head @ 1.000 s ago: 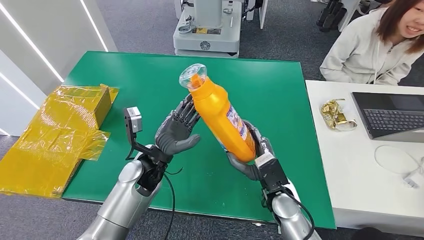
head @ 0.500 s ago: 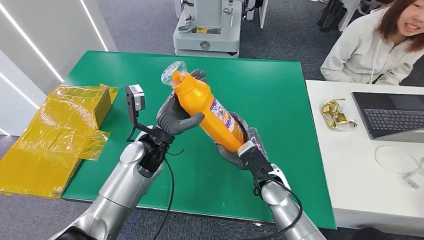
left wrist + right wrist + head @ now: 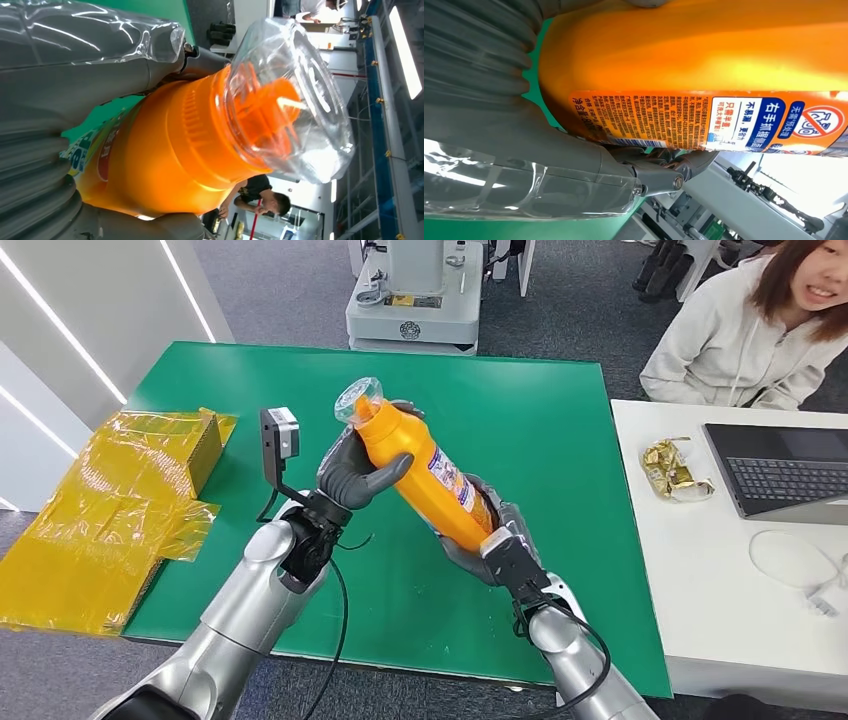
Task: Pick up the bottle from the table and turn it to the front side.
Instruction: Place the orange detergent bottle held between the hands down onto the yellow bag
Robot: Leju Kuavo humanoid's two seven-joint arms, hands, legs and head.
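the smooth orange plastic bottle (image 3: pixel 425 475) with a ribbed neck, clear domed cap (image 3: pixel 357 401) and printed paper label (image 3: pixel 448 475) hangs tilted above the flat green surface (image 3: pixel 560 440). the left hand (image 3: pixel 358 472) wraps its fingers round the upper body; the right hand (image 3: pixel 487 540) grasps the base. since a second ago the left hand, then open beside it, has clasped it, and the bottle leans further left.

left robot hand (image 3: pixel 352 472) gripping, right robot hand (image 3: pixel 487 540) gripping, arms raised
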